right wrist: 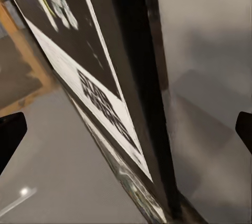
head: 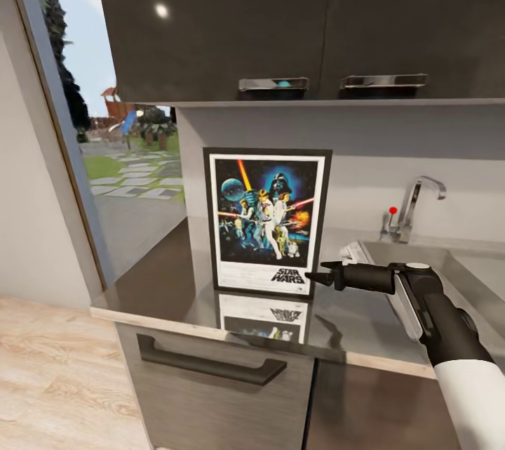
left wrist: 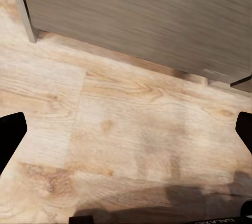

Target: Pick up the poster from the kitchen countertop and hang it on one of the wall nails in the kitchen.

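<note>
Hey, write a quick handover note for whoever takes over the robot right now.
Right gripper: jaws open, at the lower right edge of the poster, straddling the frame edge in the right wrist view; not closed on it.
Left gripper: jaws open, empty, pointing down at the wood floor.
Poster: upright on the kitchen countertop, clear of the wall, left of the sink.
Done: approach only.
Left: close on the frame, lift it, find a wall nail, hang it.
</note>
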